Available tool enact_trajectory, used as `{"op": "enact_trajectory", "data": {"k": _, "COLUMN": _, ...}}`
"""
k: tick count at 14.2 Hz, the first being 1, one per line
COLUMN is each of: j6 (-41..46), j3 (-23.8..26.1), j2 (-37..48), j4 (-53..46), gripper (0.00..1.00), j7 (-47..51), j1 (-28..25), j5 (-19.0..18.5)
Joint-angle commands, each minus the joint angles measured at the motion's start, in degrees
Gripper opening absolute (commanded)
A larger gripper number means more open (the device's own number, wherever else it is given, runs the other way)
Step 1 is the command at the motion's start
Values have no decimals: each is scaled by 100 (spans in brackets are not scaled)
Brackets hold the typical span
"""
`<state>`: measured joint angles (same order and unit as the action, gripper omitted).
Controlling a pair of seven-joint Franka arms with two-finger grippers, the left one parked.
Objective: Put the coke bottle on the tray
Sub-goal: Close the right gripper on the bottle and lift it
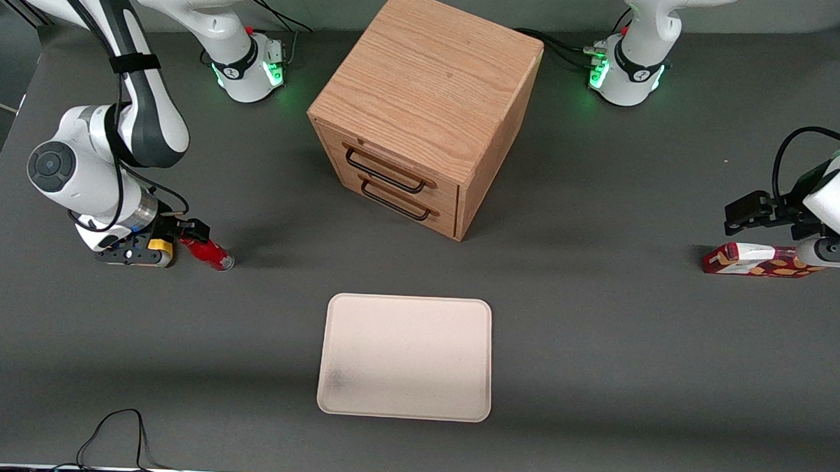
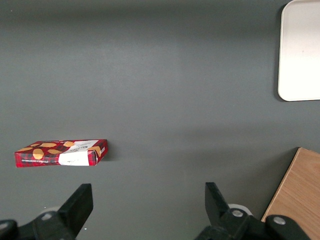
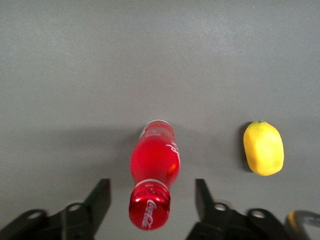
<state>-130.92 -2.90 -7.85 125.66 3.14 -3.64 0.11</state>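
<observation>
We hover our gripper (image 3: 152,200), fingers spread wide and empty, astride the standing coke bottle (image 3: 154,172), cap toward us, its length running straight away between them.

I'm looking at my working arm (image 1: 128,100): glossy white rounded shells with dark grey joint sections, a black strap cinched round the upper link and a thin black cable running down along it. The elbow cap is a dark grey disc. Its white base (image 1: 248,66) glows green, with a small red dot beside. Down at the wrist, a silver band, then the black two-finger gripper (image 3: 152,202), angular fingers with round silver screws.
</observation>
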Motion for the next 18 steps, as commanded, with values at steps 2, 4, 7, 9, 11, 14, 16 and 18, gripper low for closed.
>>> {"op": "enact_trajectory", "data": {"k": 2, "j6": -179, "j3": 0, "j2": -50, "j4": 38, "gripper": 21, "j7": -243, "j1": 30, "j5": 95}}
{"op": "enact_trajectory", "data": {"k": 4, "j6": -153, "j3": 0, "j2": -50, "j4": -32, "gripper": 0, "j7": -234, "j1": 21, "j5": 121}}
{"op": "enact_trajectory", "data": {"k": 7, "j6": 153, "j3": 8, "j2": -102, "j4": -575, "gripper": 0, "j7": -226, "j1": 12, "j5": 121}}
{"op": "enact_trajectory", "data": {"k": 9, "j6": 950, "j3": 35, "j2": -173, "j4": -1382, "gripper": 0, "j7": -199, "j1": -5, "j5": 130}}
{"op": "enact_trajectory", "data": {"k": 11, "j6": 2038, "j3": 105, "j2": -365, "j4": -2549, "gripper": 0, "j7": -156, "j1": -31, "j5": 147}}
{"op": "enact_trajectory", "data": {"k": 14, "j6": 3735, "j3": 281, "j2": -1040, "j4": -4780, "gripper": 0, "j7": -42, "j1": -75, "j5": 349}}
{"op": "enact_trajectory", "data": {"k": 16, "j6": 4607, "j3": 666, "j2": -1743, "j4": -6309, "gripper": 0, "j7": 90, "j1": -67, "j5": 297}}
{"op": "enact_trajectory", "data": {"k": 18, "j6": 4822, "j3": 903, "j2": -2420, "j4": -7376, "gripper": 0, "j7": 336, "j1": -67, "j5": 288}}
